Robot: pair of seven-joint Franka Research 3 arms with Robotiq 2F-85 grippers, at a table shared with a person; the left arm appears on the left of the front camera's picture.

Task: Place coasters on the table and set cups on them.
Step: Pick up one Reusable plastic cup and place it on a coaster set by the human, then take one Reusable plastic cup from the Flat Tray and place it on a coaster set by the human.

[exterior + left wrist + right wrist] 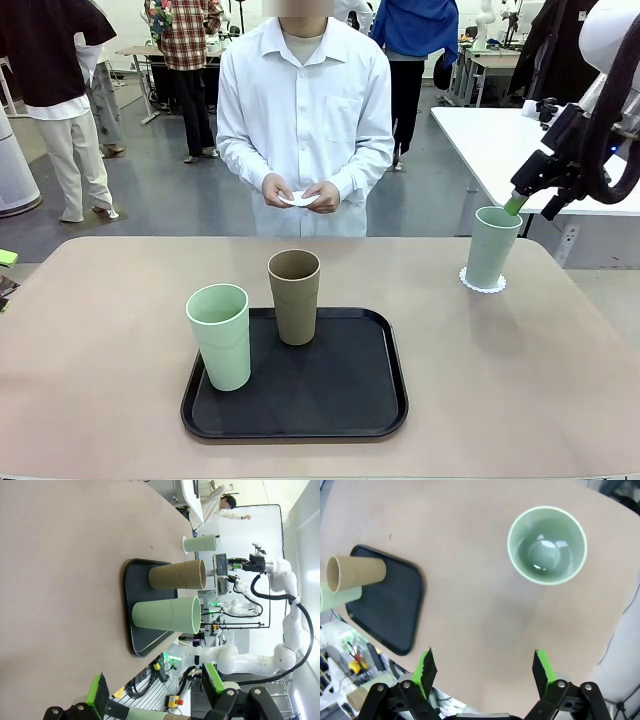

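Standing at the far side of a beige counter (100, 300), a person in a white shirt holds one white lacy coaster (297, 200) between both hands (325, 195) at waist height.

On the near middle of the counter lies a black tray (350, 390) with rounded corners. Two tumblers stand upright on it. A pale mint green cup (222, 335) sits by the middle of the tray's left side. A brown cup (294, 295) sits near the middle of its far edge. The two are close but not touching.

A second mint green cup (492, 245) stands upright on another scalloped coaster (483, 284) at the far right of the counter, well apart from the tray.

The right arm (612, 30) reaches in from the right, its jaws just above that cup. In the front view one green pad (515, 204) lines up with the cup's rim. In the right wrist view, looking straight down, the empty cup lies beyond the pads (426, 667), not between them. The jaws are spread wide and hold nothing.

In the left wrist view, which is rolled sideways, the left arm's green pads (97, 696) are also set wide apart with nothing between them. They hang back from the tray, at the left end of the counter.
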